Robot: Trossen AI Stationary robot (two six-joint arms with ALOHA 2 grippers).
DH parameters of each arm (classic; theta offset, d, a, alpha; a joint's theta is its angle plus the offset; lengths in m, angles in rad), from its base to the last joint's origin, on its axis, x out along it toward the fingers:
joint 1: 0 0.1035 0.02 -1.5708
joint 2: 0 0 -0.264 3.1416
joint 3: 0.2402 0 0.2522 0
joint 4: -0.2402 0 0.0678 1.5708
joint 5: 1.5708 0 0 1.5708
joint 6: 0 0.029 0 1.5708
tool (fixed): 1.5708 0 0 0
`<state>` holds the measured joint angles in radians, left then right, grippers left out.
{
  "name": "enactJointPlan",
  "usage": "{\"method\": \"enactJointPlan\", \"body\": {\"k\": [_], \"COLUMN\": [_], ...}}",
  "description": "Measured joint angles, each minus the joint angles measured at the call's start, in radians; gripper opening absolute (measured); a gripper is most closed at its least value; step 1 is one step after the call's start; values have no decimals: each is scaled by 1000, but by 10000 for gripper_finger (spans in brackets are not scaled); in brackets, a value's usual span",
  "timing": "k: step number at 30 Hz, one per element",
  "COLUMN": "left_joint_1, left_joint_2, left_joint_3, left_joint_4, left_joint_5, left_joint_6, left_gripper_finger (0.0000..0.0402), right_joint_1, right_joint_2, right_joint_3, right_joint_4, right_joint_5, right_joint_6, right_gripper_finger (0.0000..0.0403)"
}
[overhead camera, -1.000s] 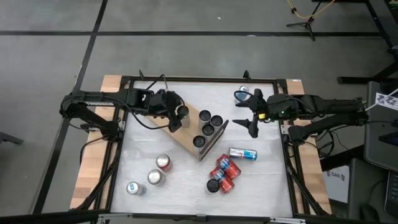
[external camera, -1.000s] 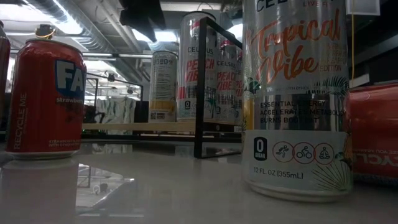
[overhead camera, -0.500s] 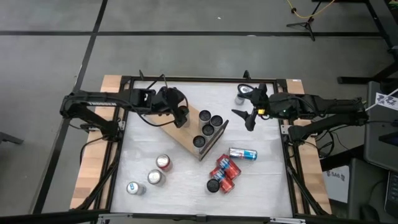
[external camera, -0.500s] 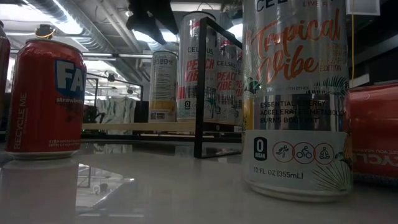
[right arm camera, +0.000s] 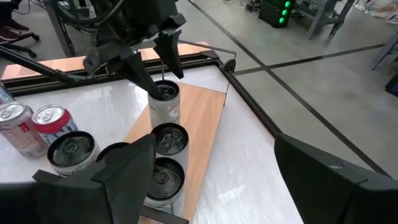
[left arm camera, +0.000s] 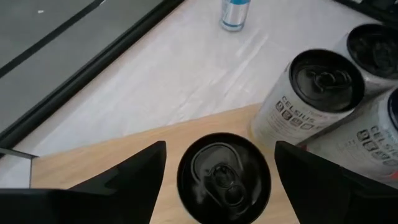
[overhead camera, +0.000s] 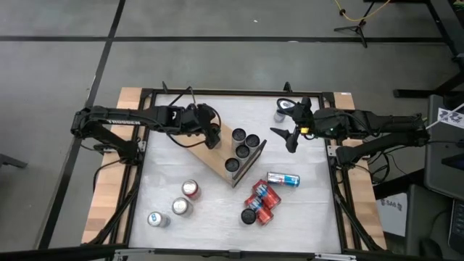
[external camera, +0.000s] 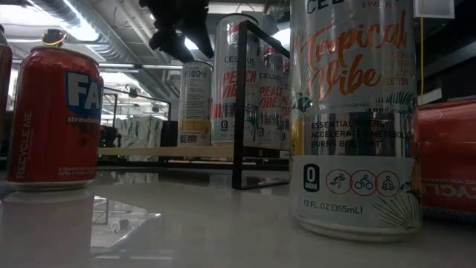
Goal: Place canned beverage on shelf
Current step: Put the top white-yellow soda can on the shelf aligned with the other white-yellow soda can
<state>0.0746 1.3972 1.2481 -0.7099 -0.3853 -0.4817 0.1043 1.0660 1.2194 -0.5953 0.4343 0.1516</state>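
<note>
The shelf point(overhead camera: 221, 161) is a light-wood board on a black wire frame, lying slantwise mid-table. Several black-topped cans point(overhead camera: 243, 148) stand on it. One more black-topped can point(left arm camera: 224, 177) stands upright on the board's far-left end; it also shows in the right wrist view point(right arm camera: 164, 106). My left gripper point(left arm camera: 221, 149) hangs open just above this can, one finger on either side of its top, with a gap at each side. My right gripper point(overhead camera: 284, 138) is open and empty, above the table to the right of the shelf.
Loose cans stand near the front left point(overhead camera: 180, 206). A blue can point(overhead camera: 283, 179) lies on its side and red cans point(overhead camera: 259, 203) cluster at the front right. One can point(overhead camera: 281, 110) stands at the far right. A black frame edges the table.
My left gripper has moved a little toward the table's right, over the can on the shelf's far-left end, and come down toward it. My right gripper has drawn slightly toward the far edge. The cans have stayed where they were.
</note>
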Motion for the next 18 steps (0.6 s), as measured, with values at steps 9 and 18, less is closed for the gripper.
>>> {"method": "enactJointPlan", "body": {"k": [9, 18], "left_joint_1": [-1, -1], "left_joint_2": [0, 0], "left_joint_3": [-42, -54], "left_joint_4": [34, 39], "left_joint_5": [1, 2], "left_joint_6": [-40, -40], "left_gripper_finger": [294, 294], "right_joint_1": [0, 0], "right_joint_2": [0, 0], "right_joint_3": [0, 0], "right_joint_4": [-6, -5], "right_joint_5": [0, 0], "right_joint_6": [-1, -2], "right_gripper_finger": [324, 324]}}
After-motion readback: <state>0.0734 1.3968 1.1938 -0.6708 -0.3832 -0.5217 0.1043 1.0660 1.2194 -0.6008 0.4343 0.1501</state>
